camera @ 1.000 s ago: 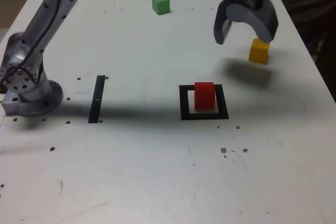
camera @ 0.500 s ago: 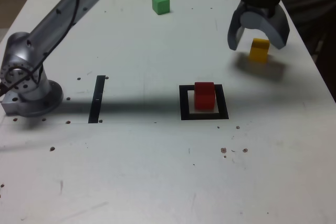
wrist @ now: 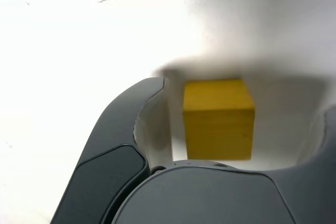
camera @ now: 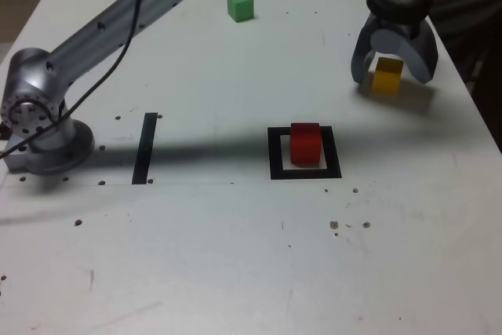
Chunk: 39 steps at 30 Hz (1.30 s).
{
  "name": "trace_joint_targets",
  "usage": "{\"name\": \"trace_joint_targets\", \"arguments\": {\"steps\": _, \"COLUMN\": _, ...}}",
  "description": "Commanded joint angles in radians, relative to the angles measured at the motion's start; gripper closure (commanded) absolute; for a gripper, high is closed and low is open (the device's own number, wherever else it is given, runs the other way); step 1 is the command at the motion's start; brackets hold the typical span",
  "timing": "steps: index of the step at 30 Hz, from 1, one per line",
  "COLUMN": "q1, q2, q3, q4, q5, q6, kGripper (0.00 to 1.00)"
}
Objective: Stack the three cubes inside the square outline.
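Exterior view: open end effector point(camera: 392, 68) straddles yellow cube point(camera: 387, 75); red cube point(camera: 306, 143) sits in outline point(camera: 274, 154); next, close and lift.

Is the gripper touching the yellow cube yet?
Apart. In the wrist view the yellow cube sits between the open fingers of the gripper, with pale table showing between cube and finger.

White table point(camera: 235, 256); black strip point(camera: 145, 147) flat on it.
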Motion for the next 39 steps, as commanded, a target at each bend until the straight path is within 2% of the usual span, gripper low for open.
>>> {"name": "trace_joint_targets", "arguments": {"steps": 1, "q1": 0.002, "q2": 0.011, "q3": -0.014, "q4": 0.010, "q5": 0.006, "q6": 0.003, "kGripper": 0.19}}
{"name": "trace_joint_targets", "arguments": {"steps": 4, "q1": 0.002, "q2": 0.016, "q3": -0.024, "q4": 0.011, "q5": 0.018, "q6": 0.004, "kGripper": 0.31}}
{"name": "trace_joint_targets", "arguments": {"steps": 9, "q1": 0.002, "q2": 0.015, "q3": -0.030, "q4": 0.010, "q5": 0.045, "q6": 0.007, "kGripper": 0.58}}
{"name": "trace_joint_targets", "arguments": {"steps": 12, "q1": 0.001, "q2": 0.014, "q3": -0.030, "q4": 0.011, "q5": 0.048, "q6": 0.010, "kGripper": 0.65}}
{"name": "trace_joint_targets", "arguments": {"steps": 31, "q1": -0.001, "q2": 0.004, "q3": -0.021, "q4": 0.023, "q5": 0.054, "q6": 0.018, "kGripper": 0.66}}
{"name": "trace_joint_targets", "arguments": {"steps": 39, "q1": -0.002, "q2": -0.050, "q3": 0.039, "q4": 0.021, "q5": 0.057, "q6": 0.017, "kGripper": 0.66}}
